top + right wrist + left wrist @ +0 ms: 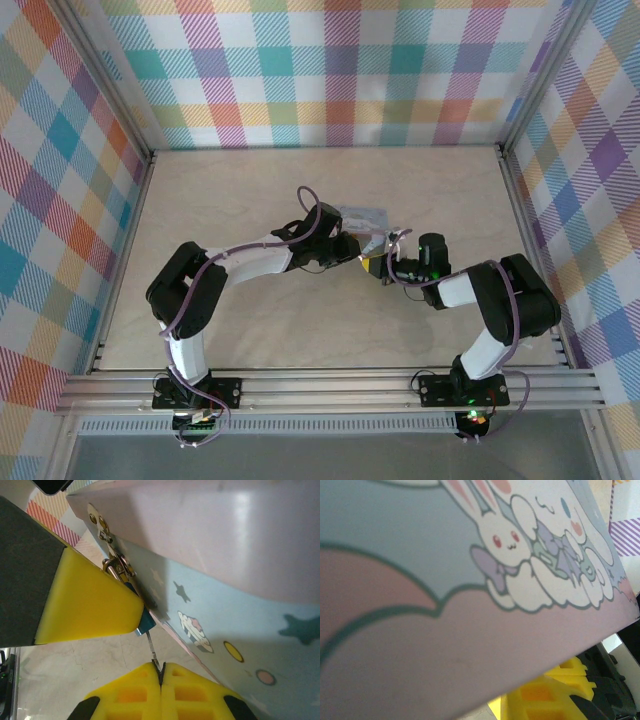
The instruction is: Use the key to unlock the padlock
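key pinched at its end, lock hanging off the tin's hasp

the right gripper (pixel 161 670) is pressing its yellow fingers flat together and pinching the key (pixel 151 649), a thin silvery sliver running up from the fingertips to the lower edge of the padlock (pixel 145 623). whether its tip is sitting in the keyhole is too small to tell. the padlock, a small teal body, is hanging at the metal hasp (pixel 114 564) on the cartoon tin (pixel 240 605), near the middle of the table (pixel 250 330). the left gripper (pixel 350 245) is reaching in at the tin from the other side. one yellow pad (pixel 85 605) is lying against the padlock and covering most of it, but it is not clear whether the jaws are clamping anything.

the key is looking light, stiff and slick. held by so little metal, it is likely to roll between the soft pads when turned, so a grip across its flat faces should be serving better. the padlock is probably hard and free to swing, so it is needing bracing on its flat sides with the keyhole left clear. the tin is likely light and apt to slide if pushed.
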Controlling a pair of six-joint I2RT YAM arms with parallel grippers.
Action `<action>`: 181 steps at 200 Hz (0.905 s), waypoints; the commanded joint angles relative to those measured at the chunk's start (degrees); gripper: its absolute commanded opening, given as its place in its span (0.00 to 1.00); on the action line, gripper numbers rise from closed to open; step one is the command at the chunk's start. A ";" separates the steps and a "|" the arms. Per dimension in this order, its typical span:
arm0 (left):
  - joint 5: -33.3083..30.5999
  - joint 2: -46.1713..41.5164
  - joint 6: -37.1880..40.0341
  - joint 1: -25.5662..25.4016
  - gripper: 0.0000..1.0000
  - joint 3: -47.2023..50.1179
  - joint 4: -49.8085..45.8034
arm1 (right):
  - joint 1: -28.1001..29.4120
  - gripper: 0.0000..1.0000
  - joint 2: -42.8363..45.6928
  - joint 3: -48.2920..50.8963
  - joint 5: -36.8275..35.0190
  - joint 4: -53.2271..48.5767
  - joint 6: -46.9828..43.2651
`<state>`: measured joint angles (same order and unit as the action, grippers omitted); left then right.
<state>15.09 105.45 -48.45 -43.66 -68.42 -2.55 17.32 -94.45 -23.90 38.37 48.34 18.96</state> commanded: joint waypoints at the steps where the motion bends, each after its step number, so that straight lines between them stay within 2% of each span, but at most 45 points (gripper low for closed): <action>1: 7.01 -2.37 0.15 -1.70 0.06 -1.75 2.71 | 2.14 0.02 -1.02 -3.05 0.15 4.00 -1.21; 65: 7.07 -2.01 -0.16 -1.71 0.06 -1.65 2.93 | 3.69 0.02 -1.37 -2.99 -2.59 4.22 -1.40; 133: 6.66 -1.91 1.31 -1.76 0.06 -1.20 1.40 | 2.46 0.01 4.38 -1.44 -7.18 1.80 -2.99; 181: 6.53 -1.47 1.78 -1.77 0.06 -0.58 0.71 | 1.84 0.01 7.99 -1.48 -7.85 -2.02 -4.93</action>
<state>15.99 105.45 -48.40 -43.42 -68.51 -0.93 19.70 -89.76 -24.05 31.46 42.48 16.62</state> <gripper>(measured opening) 0.211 0.048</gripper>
